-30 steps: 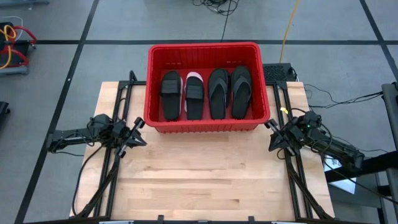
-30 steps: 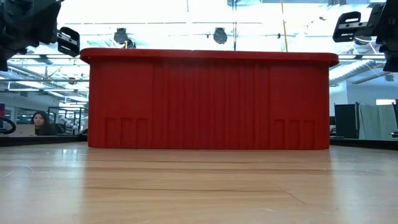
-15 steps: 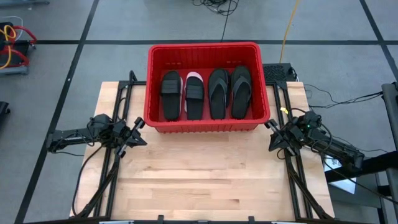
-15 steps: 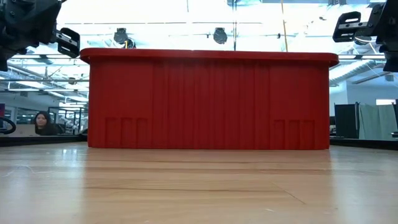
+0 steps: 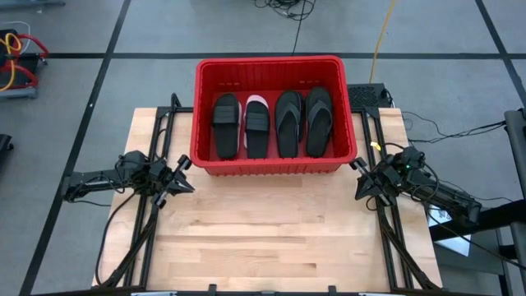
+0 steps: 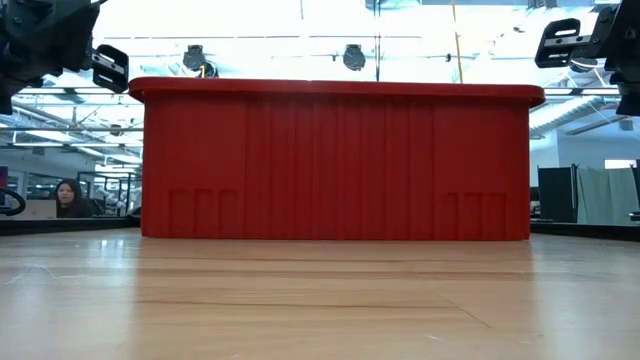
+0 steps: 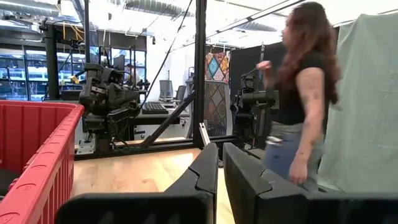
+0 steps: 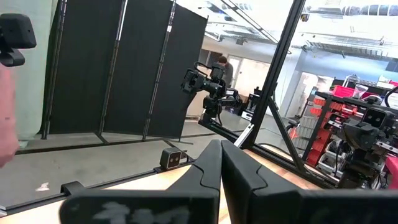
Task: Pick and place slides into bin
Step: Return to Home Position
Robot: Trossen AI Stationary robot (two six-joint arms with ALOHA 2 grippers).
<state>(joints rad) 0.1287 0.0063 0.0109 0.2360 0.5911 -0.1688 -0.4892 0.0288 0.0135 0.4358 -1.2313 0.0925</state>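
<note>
All the slides I can see are in the bin [image 5: 272, 61], which sits at the far edge of the table [image 5: 263, 234], centered between the two arms. From above, four lie side by side on top, running front to back. From the left that's a black wide-strap slide [image 5: 226, 125], another with a pale pink rim, and then two black flip-flops [image 5: 288, 123] [image 5: 319, 122]. Can't tell if there's anything under them.

The left gripper [image 5: 186, 176] hangs over the table's left side, just off the bin's near-left corner and pointing inward. The right gripper [image 5: 359, 180] mirrors it off the near-right corner. Neither touches the bin. In the wrist cams both sets of fingers are pressed nearly together with only a thin slit between them, and they hold nothing.

From the low cam the bin's red front wall [image 6: 335, 165] fills the middle of the shot, so you can't see inside it.

In the room behind, the left wrist cam shows a person [image 7: 300, 99] in a black top standing beside the table. Another person [image 6: 68, 196] sits far off in the low view.
</note>
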